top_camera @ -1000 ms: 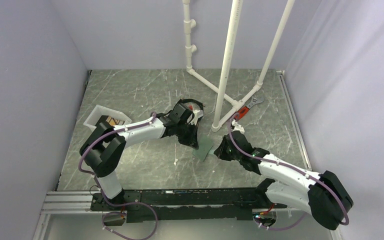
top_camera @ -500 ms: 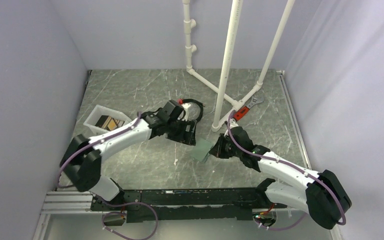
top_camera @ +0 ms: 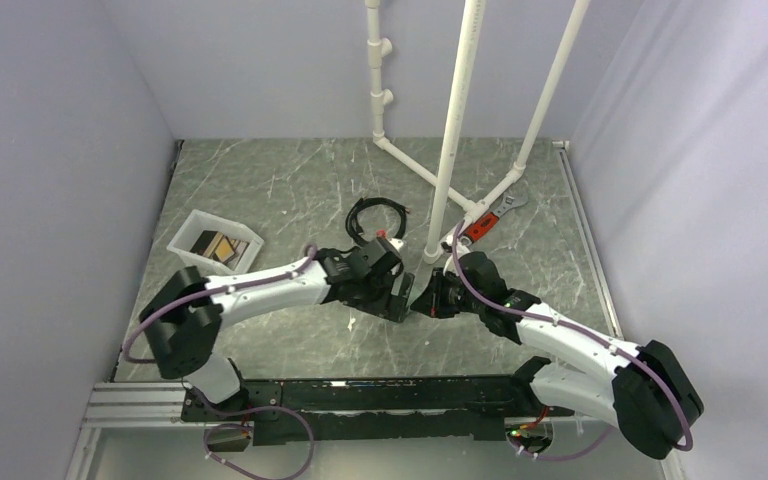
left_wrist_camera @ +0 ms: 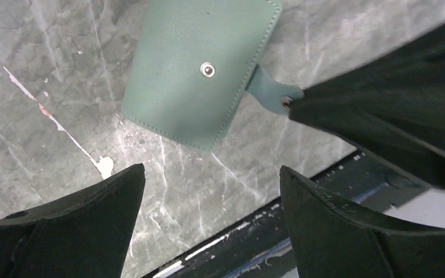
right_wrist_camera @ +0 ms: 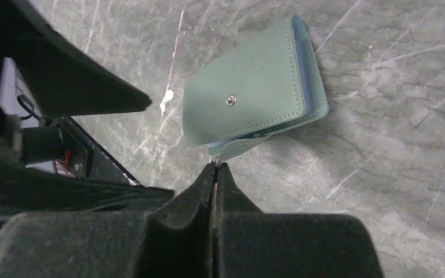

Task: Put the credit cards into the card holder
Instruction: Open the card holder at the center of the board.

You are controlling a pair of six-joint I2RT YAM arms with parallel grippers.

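— What colour is the card holder (right_wrist_camera: 249, 95)?
— Dull green, pale blue at its inner edges, with one silver stud. My left end effector (left_wrist_camera: 211, 171) and right end effector (right_wrist_camera: 215, 168) are black.
— And the worktop (top_camera: 290, 180)?
— Grey-green marble with white veins. The tray (top_camera: 182, 232) is white, its cards (top_camera: 215, 245) tan and dark brown. The pipes (top_camera: 455, 120) are white too.

Very tight around the card holder (left_wrist_camera: 203, 69): shut in on the left by the wide-open left gripper (left_wrist_camera: 208, 174), on the right by the right gripper (right_wrist_camera: 215, 168) pinched on its tab. Blocked just beyond by white pipes (top_camera: 452, 150) rising from the table (top_camera: 260, 180), with a wrench (top_camera: 490, 215) by their foot. Blocked farther left by a black cable (top_camera: 375, 215) and a white tray (top_camera: 182, 238). Room to pass over bare stone between tray and cable, and along the far side.
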